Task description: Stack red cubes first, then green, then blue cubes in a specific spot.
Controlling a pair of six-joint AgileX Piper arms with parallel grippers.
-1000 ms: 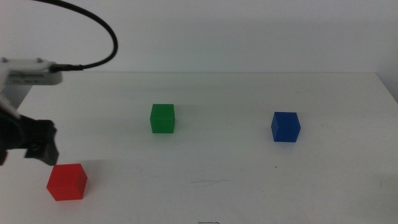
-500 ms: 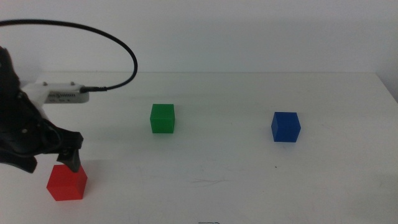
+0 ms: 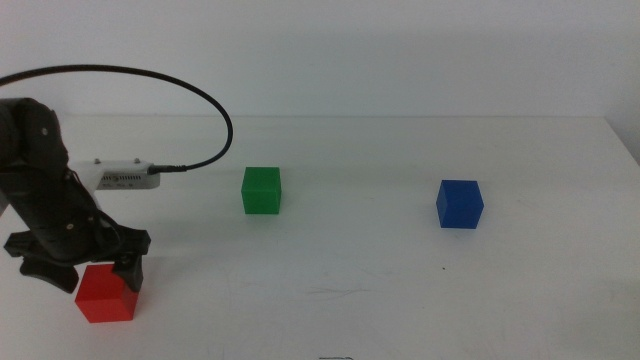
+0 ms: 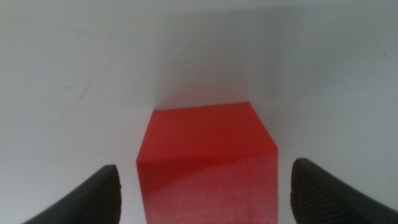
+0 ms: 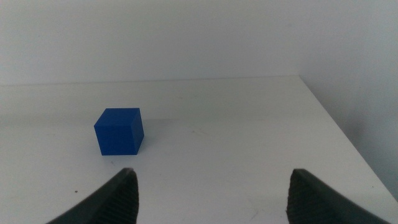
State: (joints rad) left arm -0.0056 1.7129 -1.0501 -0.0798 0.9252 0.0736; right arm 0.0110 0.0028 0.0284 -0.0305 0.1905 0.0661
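The left gripper (image 3: 85,262) hangs over the red cube (image 3: 105,295) at the near left of the white counter (image 3: 400,290), its dark jaws spread wide and straddling the cube's top. In the left wrist view the red cube (image 4: 208,162) sits squarely between the two jaw tips, with clear white counter (image 4: 74,74) showing on either side, so neither jaw touches it. A black cable (image 3: 170,85) arcs up from the left arm and loops back down to its wrist.

The green cube (image 3: 261,190) stands on the counter farther back, near the middle and well apart from the red one. The blue cube (image 3: 459,204) rests alone to the right, well apart from both. In the right wrist view the right gripper (image 5: 210,196) waits with jaws wide apart, the blue cube (image 5: 119,131) lying ahead of it on the counter.
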